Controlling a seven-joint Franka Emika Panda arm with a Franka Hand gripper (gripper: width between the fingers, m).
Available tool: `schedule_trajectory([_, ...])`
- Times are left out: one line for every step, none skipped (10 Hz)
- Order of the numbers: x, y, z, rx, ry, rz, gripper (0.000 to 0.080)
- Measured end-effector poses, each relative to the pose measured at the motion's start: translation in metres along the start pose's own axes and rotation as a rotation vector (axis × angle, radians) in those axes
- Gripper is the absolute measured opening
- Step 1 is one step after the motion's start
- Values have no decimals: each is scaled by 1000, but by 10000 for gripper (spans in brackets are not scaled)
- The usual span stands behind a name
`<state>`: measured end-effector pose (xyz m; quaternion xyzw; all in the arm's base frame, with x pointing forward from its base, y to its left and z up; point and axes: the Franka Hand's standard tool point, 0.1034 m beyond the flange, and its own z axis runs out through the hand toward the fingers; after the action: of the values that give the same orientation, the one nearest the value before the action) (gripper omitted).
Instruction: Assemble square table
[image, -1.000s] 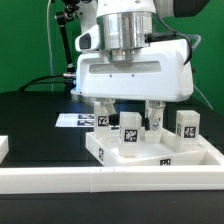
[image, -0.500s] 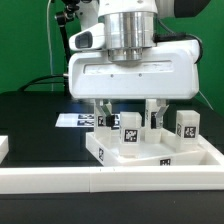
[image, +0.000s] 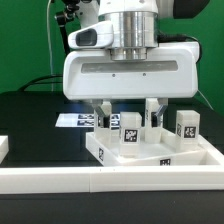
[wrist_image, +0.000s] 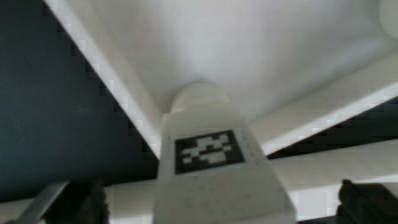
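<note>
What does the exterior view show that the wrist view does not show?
Only the exterior view shows the whole tabletop and the marker board behind. Both views show the open fingers flanking a leg. Both show the end effector over the tagged leg.

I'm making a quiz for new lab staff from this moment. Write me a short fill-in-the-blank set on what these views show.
1. The fingers stand ____, one on each side of a leg.
2. That leg stands upright inside the ____.
3. The black-and-white square on the leg is a ____.
4. The table under it all is coloured ____.

Missing words: open; tabletop; tag; black
</note>
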<state>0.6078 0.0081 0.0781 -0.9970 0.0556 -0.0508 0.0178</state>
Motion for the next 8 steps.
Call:
schedule_trajectory([0, 2, 0, -8, 0, -78, 649])
schedule_trajectory([0, 2, 0, -8, 0, -80, 649])
schedule_trajectory([1, 3, 0, -8, 0, -77, 634])
schedule_trajectory([0, 3, 0, -8, 0, -77, 634])
schedule_trajectory([0, 3, 0, -9, 0, -77, 459])
schedule_trajectory([0, 3, 0, -9, 0, -77, 283])
schedule_trajectory([0, 3, 0, -9, 0, -77, 288])
schedule_trajectory([0, 3, 0, -9, 0, -58, 288])
